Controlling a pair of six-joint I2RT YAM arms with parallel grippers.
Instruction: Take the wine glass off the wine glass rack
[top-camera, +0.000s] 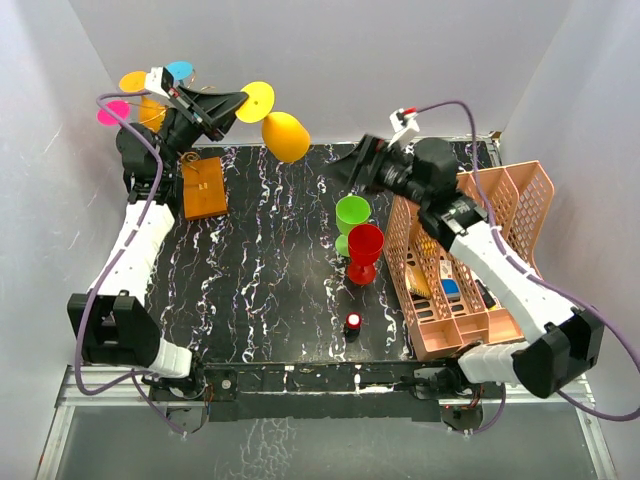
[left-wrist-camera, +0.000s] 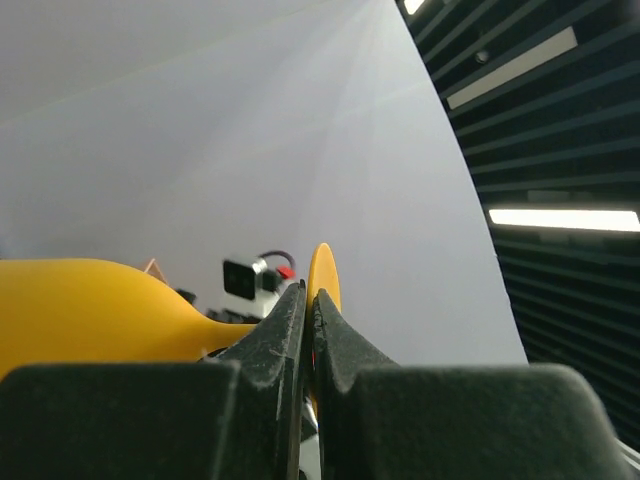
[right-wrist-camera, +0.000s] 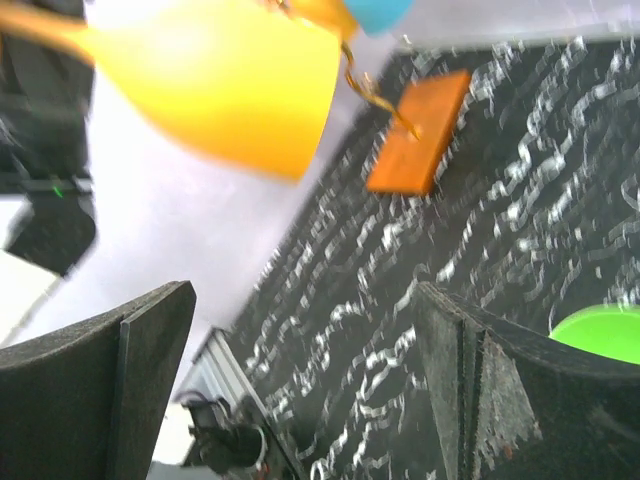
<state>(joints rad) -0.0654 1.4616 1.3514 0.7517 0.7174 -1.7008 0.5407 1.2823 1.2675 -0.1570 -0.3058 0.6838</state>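
Note:
The wine glass rack is a gold wire tree (top-camera: 186, 157) on an orange-brown block base (top-camera: 203, 187) at the back left. Pink (top-camera: 112, 112), orange (top-camera: 133, 81) and blue (top-camera: 180, 70) glasses hang on it. My left gripper (top-camera: 238, 104) is shut on the stem of a yellow wine glass (top-camera: 287, 137) and holds it in the air to the right of the rack, apart from it. In the left wrist view the gripper (left-wrist-camera: 308, 292) pinches the stem, with the bowl (left-wrist-camera: 90, 310) to its left. My right gripper (top-camera: 345, 170) is open and empty, facing the yellow bowl (right-wrist-camera: 220, 80).
A green glass (top-camera: 352, 215) and a red glass (top-camera: 364, 250) stand mid-table, just below my right gripper. A salmon-pink lattice basket (top-camera: 520, 200) sits at the right under the right arm. A small black object with a red top (top-camera: 353, 322) lies near the front.

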